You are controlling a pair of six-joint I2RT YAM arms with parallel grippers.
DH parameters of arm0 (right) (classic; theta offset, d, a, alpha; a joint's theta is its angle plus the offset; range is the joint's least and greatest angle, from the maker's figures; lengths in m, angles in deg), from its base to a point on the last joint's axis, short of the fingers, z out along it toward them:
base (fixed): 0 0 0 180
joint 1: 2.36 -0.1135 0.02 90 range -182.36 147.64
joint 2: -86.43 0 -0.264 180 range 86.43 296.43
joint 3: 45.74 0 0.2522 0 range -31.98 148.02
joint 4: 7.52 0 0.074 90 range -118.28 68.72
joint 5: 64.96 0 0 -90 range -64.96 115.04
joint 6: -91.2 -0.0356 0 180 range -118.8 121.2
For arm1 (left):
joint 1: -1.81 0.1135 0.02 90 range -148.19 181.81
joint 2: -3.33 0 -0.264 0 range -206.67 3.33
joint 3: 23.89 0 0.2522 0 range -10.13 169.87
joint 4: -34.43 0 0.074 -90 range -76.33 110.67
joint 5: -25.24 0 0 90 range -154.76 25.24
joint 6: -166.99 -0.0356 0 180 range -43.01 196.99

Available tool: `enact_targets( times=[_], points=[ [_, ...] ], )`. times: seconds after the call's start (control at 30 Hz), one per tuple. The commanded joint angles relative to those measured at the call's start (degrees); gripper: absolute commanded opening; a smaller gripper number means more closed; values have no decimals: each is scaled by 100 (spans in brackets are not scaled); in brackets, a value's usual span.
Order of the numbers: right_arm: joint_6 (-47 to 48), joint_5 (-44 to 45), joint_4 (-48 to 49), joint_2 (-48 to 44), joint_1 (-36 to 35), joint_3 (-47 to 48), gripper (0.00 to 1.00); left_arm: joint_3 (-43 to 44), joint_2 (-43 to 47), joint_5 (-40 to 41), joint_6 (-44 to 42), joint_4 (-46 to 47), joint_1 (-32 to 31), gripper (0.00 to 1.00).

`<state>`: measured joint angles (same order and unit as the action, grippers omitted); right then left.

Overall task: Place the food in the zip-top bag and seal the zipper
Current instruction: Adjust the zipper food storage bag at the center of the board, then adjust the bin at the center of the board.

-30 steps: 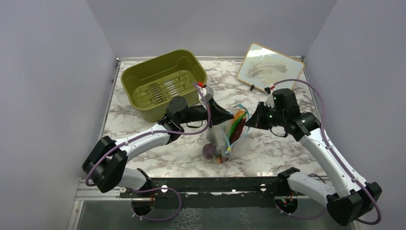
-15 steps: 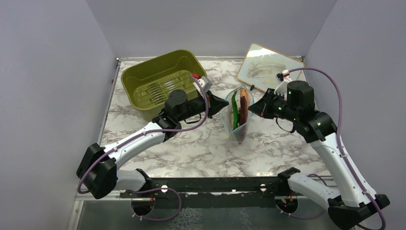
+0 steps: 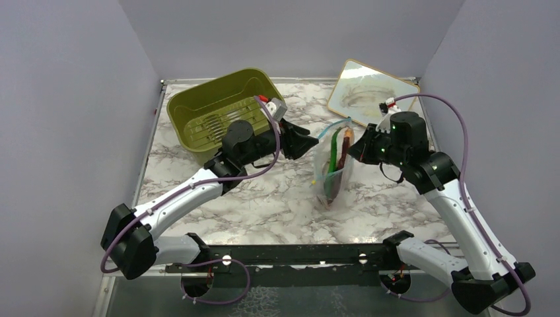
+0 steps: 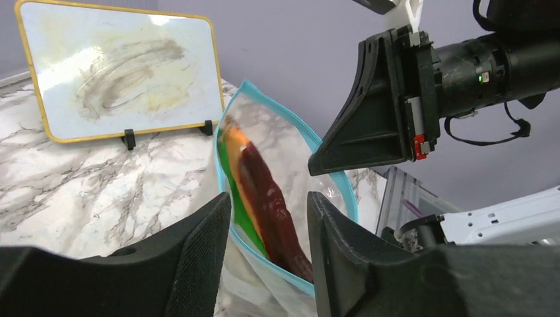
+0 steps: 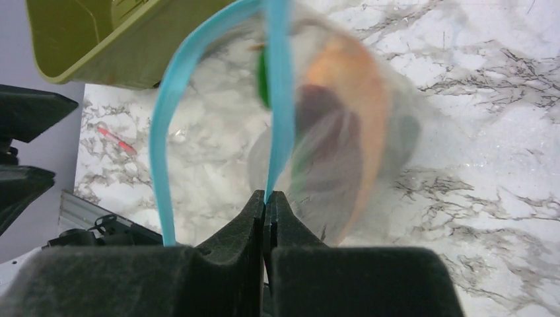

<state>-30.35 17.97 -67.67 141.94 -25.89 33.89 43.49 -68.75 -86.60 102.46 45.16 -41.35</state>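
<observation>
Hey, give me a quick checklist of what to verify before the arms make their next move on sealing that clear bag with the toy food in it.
1. Right tool pinching the zipper: ok, jaws shut on the blue strip.
2. Left tool free for a new grip: ok, jaws apart, holding nothing.
3. Food inside the bag: ok for the long orange-and-red piece and a green one; the rest, cannot tell.
4. Zipper sealed: not ok, its two strips stand apart and the mouth gapes.
5. Bag bottom resting on the table: cannot tell.
</observation>
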Motion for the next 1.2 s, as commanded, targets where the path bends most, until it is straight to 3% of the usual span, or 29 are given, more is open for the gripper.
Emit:
enact_targets(
  times=[0.0, 0.17, 0.33, 0.43, 0.57, 0.73, 0.87, 1.0, 1.17],
  points=[
    [303, 42, 10, -35, 6, 308, 1, 157, 365, 710, -281, -581, -9, 51],
    [505, -54, -188, -161, 7, 399, 1, 743, 282, 2216, -866, -2146, -9, 56],
    [659, -60, -283, -324, 6, 295, 1, 1158, 7, 3307, -1830, -2940, 53, 61],
    [700, -182, -274, -408, 6, 233, 1, 1593, -363, 3562, -2227, -3630, 308, 65],
    [781, -215, -346, -441, 6, 290, 1, 1989, -736, 3597, -1936, -4088, 771, 65],
    [843, -256, -364, -528, 6, 235, 1, 2100, -700, 5226, 291, -4570, 1190, 65],
    [852, -328, -249, -608, 6, 74, 1, 2290, -432, 6017, 2437, -5714, 1286, 63],
    [868, -368, -128, -638, 6, -86, 1, 2424, -196, 6126, 4576, -7105, 1468, 65],
    [886, -401, -104, -663, 6, -106, 1, 2269, 52, 5998, 5454, -7437, 1668, 67]
  ],
)
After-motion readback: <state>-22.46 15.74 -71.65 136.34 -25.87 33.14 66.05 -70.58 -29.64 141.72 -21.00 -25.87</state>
